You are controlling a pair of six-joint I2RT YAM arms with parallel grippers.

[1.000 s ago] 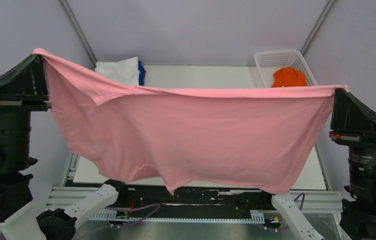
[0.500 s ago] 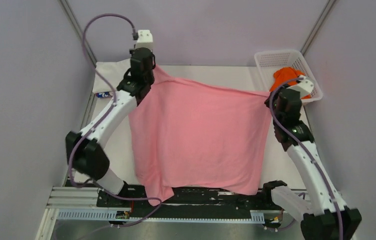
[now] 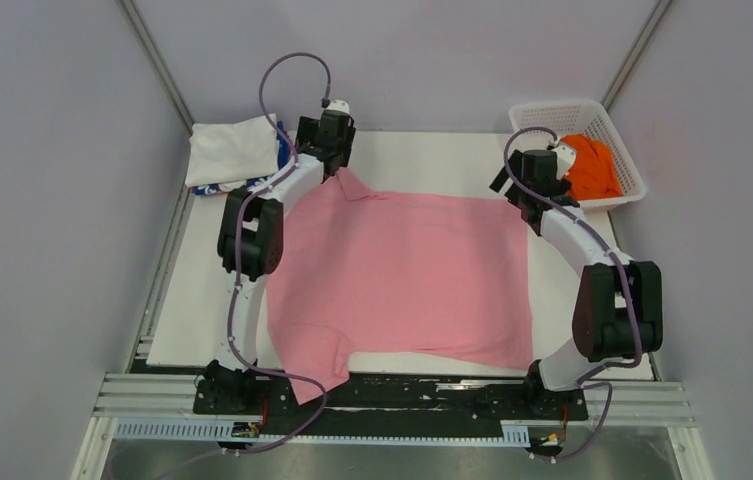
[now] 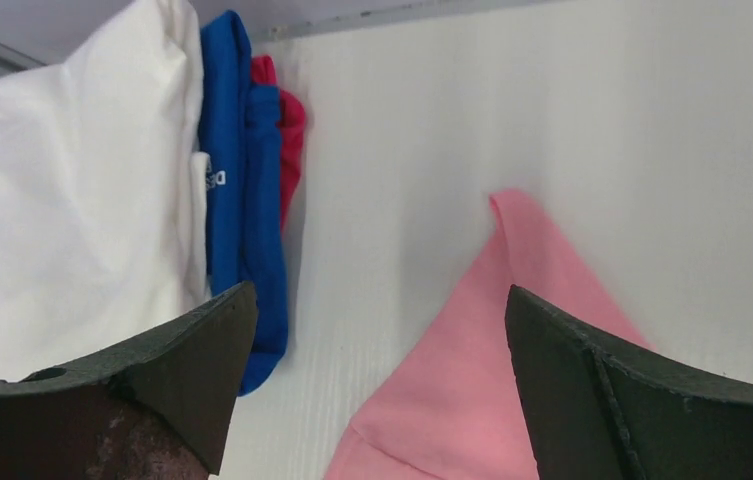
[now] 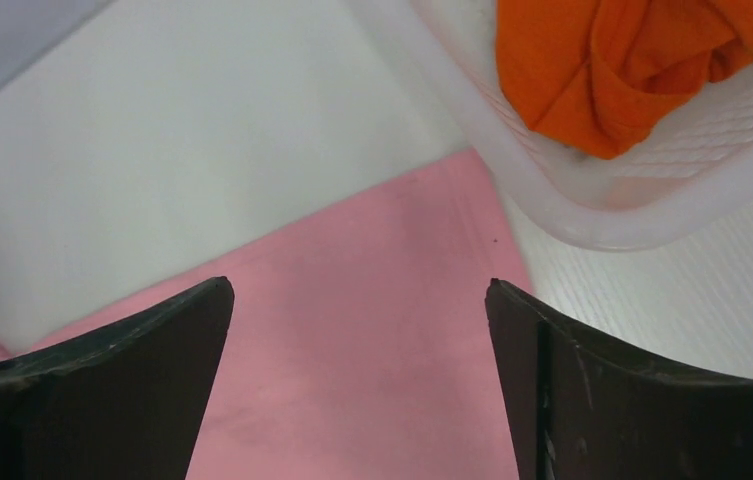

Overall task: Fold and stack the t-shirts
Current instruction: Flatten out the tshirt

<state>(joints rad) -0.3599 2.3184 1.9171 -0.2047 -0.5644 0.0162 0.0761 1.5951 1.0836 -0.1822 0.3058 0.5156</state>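
The light pink t-shirt (image 3: 402, 275) lies spread flat on the white table (image 3: 432, 155), only its near left part hanging over the near edge. My left gripper (image 3: 336, 168) hovers open at the shirt's far left corner; in the left wrist view the pink corner (image 4: 472, 380) lies loose between the spread fingers (image 4: 377, 295). My right gripper (image 3: 515, 195) is open over the far right corner, with flat pink cloth (image 5: 352, 340) under its gap (image 5: 359, 287). A folded white shirt (image 3: 232, 150) (image 4: 72, 200) rests on a blue/red one (image 3: 281, 150) (image 4: 237, 180) at the back left.
A white mesh basket (image 3: 552, 115) (image 5: 572, 215) stands at the back right holding the crumpled orange shirt (image 3: 594, 168) (image 5: 632, 60), close beside my right gripper. Grey walls enclose the table on three sides.
Both arms swung the raised pink shirt down and away, laying it flat on the table. Both grippers went from shut on its corners to open, letting go.
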